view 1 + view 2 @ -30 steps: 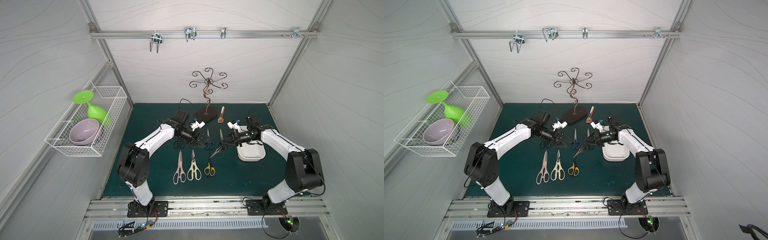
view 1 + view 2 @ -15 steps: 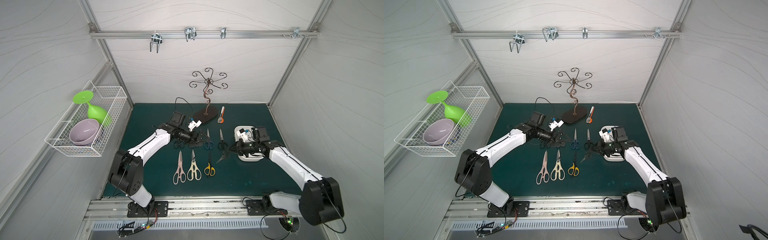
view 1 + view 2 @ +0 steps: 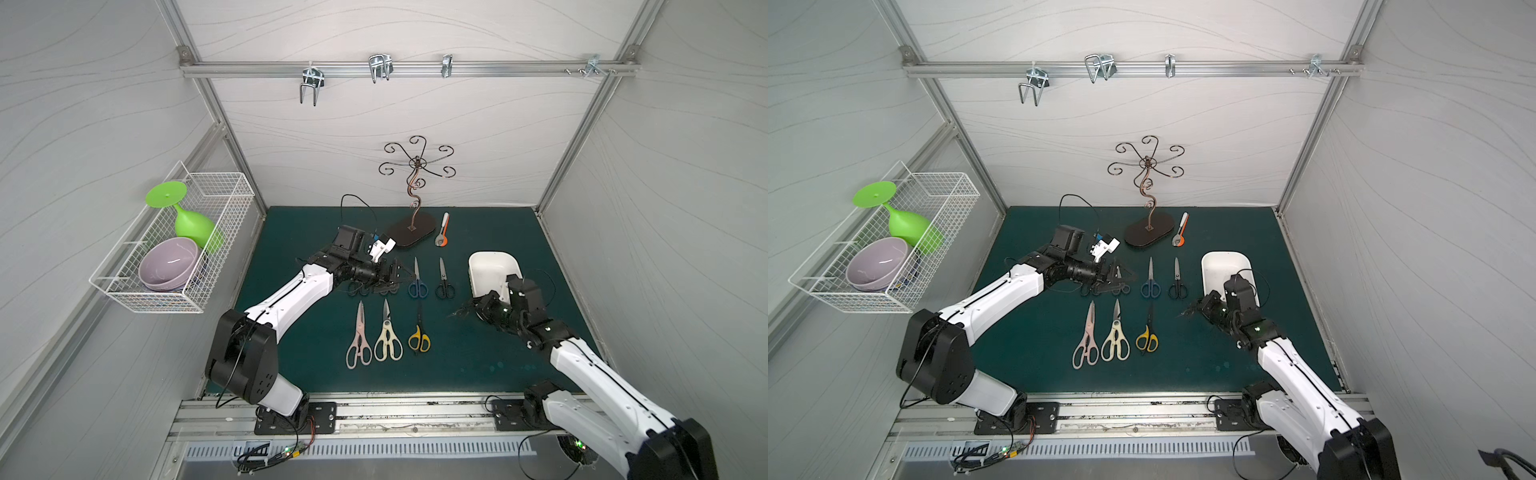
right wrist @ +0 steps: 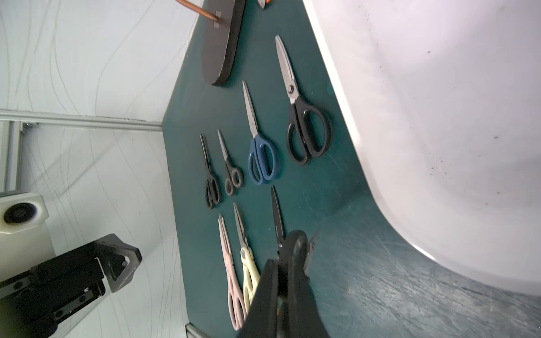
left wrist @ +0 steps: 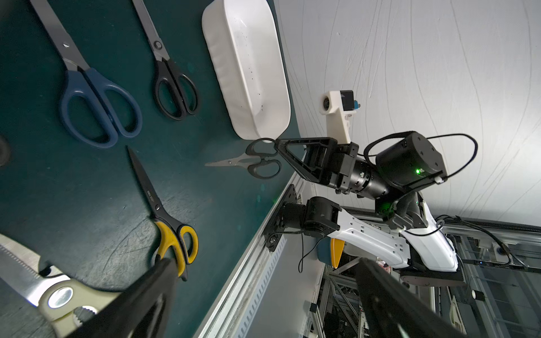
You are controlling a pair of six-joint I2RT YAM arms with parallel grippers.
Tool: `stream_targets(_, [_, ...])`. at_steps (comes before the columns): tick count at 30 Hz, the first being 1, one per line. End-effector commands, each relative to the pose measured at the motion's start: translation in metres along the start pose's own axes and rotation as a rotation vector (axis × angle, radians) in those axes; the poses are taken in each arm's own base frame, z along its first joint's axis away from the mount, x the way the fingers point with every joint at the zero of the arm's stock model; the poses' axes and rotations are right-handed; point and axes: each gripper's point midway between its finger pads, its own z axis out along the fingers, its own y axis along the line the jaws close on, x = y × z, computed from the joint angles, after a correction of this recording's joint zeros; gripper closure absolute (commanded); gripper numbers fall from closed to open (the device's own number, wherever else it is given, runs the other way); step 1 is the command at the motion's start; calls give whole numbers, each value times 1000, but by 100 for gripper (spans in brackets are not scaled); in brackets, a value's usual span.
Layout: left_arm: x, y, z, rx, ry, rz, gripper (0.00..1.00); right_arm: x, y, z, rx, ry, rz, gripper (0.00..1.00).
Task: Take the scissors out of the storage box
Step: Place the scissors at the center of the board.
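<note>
Holding scissors [image 5: 234,160] blades-leftward, right end effector [image 5: 277,145] clamps a handle; left end effector [image 5: 263,264] gapes.

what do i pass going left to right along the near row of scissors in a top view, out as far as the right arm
pink shears → cream shears → yellow-and-black scissors → small black scissors, gripped by the right end effector

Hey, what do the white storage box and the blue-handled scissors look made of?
Storage box: probably moulded plastic, glossy white, going by soft highlights and rounded corners. Blue-handled scissors: grey metal blades with a pivot rivet, matte sheen; handles likely smooth plastic, uniformly blue, faintly shiny.
</note>
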Motion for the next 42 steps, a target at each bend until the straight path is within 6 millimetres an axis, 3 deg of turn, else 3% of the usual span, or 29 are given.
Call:
stream_targets(1, [-10, -12, -6, 15, -49, 58, 0, -15, -8, -3, 16, -137, 80, 94])
stream_targets(5, [-12, -11, -5, 16, -51, 57, 0, -2, -16, 4, 15, -130, 141, 94])
stream_targets(12, [-10, -8, -5, 16, -56, 48, 0, 8, -38, -5, 134, -226, 190, 95])
stream_targets(20, [-9, -9, -5, 18, -58, 51, 0, 32, -77, -11, 319, -206, 312, 93])
stream_targets(25, [-9, -8, -5, 20, -55, 52, 0, 46, -95, -13, 377, -193, 385, 79])
stream_targets(30, [-8, -9, -5, 25, -54, 51, 0, 53, -108, -11, 375, -213, 440, 77])
stream_targets(39, [-6, -7, -4, 24, -49, 46, 0, 60, -111, 0, 374, -194, 462, 75])
stream_targets(42, [-6, -9, -6, 26, -52, 49, 0, 58, -108, -4, 399, -197, 442, 72])
